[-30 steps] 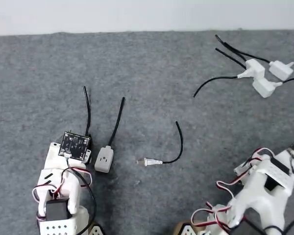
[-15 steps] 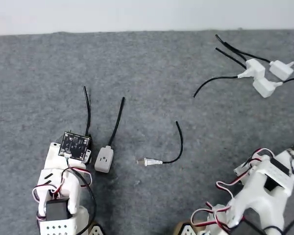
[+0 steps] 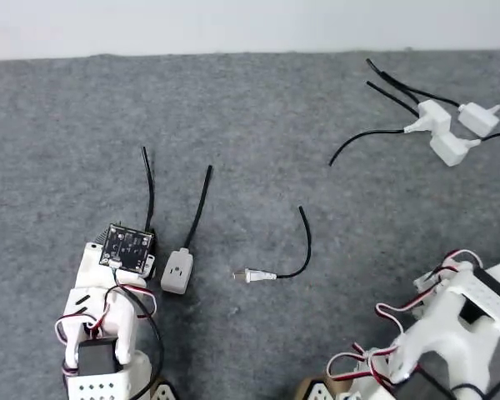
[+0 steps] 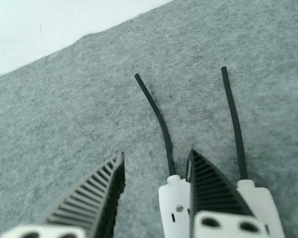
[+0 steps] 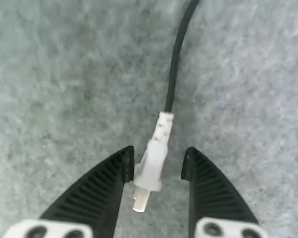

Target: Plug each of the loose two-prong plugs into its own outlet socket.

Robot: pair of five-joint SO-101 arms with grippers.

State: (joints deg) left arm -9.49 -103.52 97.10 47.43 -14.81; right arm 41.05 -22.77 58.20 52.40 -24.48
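A grey, fuzzy mat [image 3: 258, 125] lies flat. In the high view it goes from 6 o'clock almost up to 12 o'clock. A plain white wall [image 3: 233, 25] runs along the 12 o'clock edge. The line where they meet is a bit wavy. The light is soft and even.

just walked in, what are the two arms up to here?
Neither claw holds anything. The right claw is open with a white two-prong plug lying between its fingers. The left claw is open over one white socket, with a second socket next to it. Another loose plug lies unplugged in the middle of the grey mat.
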